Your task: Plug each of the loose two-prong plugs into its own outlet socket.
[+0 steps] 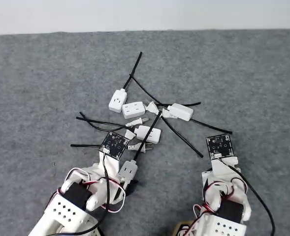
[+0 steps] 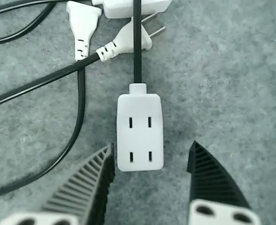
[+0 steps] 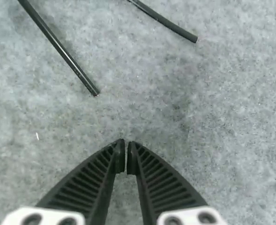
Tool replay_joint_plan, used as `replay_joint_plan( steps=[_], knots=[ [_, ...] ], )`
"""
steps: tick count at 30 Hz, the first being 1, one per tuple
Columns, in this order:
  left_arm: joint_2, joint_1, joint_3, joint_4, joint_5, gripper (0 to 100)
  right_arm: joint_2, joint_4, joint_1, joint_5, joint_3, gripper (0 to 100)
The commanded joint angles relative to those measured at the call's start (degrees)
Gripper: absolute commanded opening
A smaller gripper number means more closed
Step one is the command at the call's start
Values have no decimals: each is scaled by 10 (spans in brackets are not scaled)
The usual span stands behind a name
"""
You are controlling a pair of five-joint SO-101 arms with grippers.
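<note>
On the table (image 1: 263, 73), nearest the arms: near socket (image 2: 140, 131) flat between the spread fingers of the left gripper (image 2: 152, 149), its cord (image 2: 137, 42) leading away across a loose plug (image 2: 123, 42), a second plug (image 2: 81, 23) just beside. Behind, at mid-table: rear socket (image 1: 117, 100), middle socket (image 1: 133, 109) to its right, front socket (image 1: 148, 133) nearer. Right of the cluster: closed right gripper (image 3: 126, 143) over bare table, a cord end (image 3: 92, 90) and another cord end (image 3: 190, 36) beyond it.

White plugs (image 2: 128, 41) & sockets (image 2: 139, 140), flat, jumbled tog.
</note>
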Motion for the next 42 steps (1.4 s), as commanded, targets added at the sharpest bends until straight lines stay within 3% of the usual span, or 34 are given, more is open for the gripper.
replay_joint_plan(
  steps=[1, 9, 13, 22, 27, 33, 42],
  knots=[
    [65, 2, -48, -23, -3, 239, -7, -8, 6, 10, 9, 19],
    [341, -17, -189, -24, 31, 239, -7, -7, 6, 10, 9, 19],
    [472, -17, -203, -80, 32, 239, -7, -7, 6, 10, 9, 19],
    [634, -17, -307, -35, 33, 227, -7, -9, 6, 10, 9, 19],
    [614, -18, -306, -41, 36, 2, -7, -10, 6, 10, 9, 16],
    [501, -29, -258, -51, 134, 12, -7, -10, 6, 10, 9, 15],
    [142, -74, -138, -40, 137, 13, -7, -10, 6, 10, 9, 15]
  ],
)
